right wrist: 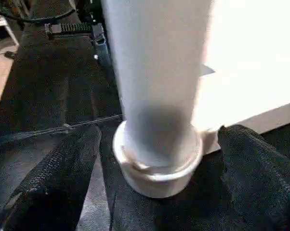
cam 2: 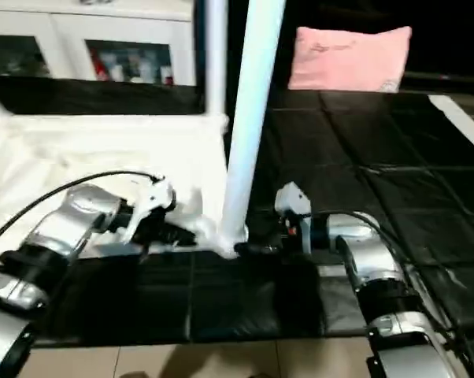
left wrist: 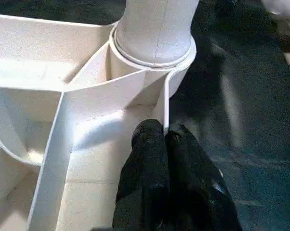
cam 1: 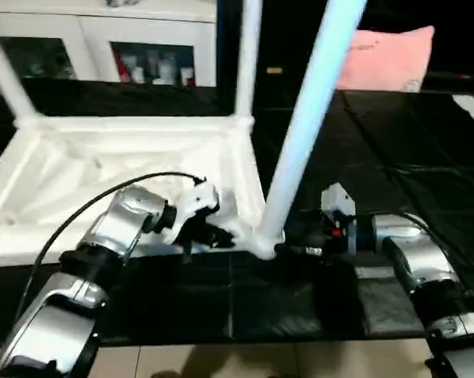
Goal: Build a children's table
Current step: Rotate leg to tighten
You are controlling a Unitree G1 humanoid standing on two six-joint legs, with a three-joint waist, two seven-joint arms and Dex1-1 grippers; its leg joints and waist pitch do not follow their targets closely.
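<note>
The left gripper's (left wrist: 164, 137) fingers (left wrist: 145, 163) were pressed together, nipping the thin upright wall of the table top (cam 1: 79, 169) just beside the near corner socket (left wrist: 152, 67). That pinch looked meant to pin the top down so the corner could not slide or lift while a leg was worked into it.

The right gripper's (right wrist: 157, 163) fingers (right wrist: 63, 168) stood wide apart, one on each side of the same socket and touching neither it nor the leg (right wrist: 157, 77). They held nothing; the gap suggests a let-go, or a readiness to grip again lower on the tube.

Between the two grippers the leg (cam 1: 312, 118) rose from the socket, leaning a little toward the robot's right, so it may not have been seated fully square. A seam ring showed where tube met socket.

The children's table lay upside down, ribs up, on black floor mats (cam 1: 394, 157), toward the robot's left, its near right corner closest to the robot. Inverting it put the sockets on top, where legs could be pushed straight down. A second leg (cam 1: 247, 55) stood at the far right corner and a third (cam 1: 7, 79) at the far left.

Beyond the mats' far edge were a white cabinet (cam 1: 103, 43) and a pink pillow (cam 1: 386, 55), well apart from the work.
</note>
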